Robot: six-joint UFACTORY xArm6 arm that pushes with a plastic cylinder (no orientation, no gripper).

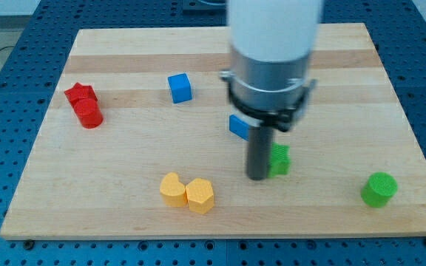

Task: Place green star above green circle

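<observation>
Camera view showed the wooden board (pixel 390 96) holding eight blocks; the rod, with no jaws to open and holding nothing, had my tip (pixel 258 177) touching the left side of the green star (pixel 280 159); the green circle (pixel 379 190) sat well apart toward the view's bottom right; greens numbered two; two blue blocks (pixel 180 87) (pixel 237 125); two red blocks (pixel 84 106); two yellow blocks (pixel 187 193).

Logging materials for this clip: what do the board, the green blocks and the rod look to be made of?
The board looks like pale, matte wood, with visible grain bands. The green star and green circle look like plastic, uniformly coloured and matte, though that is uncertain. The rod ending in my tip, just left of the star, is dark, perhaps metal or plastic.
</observation>
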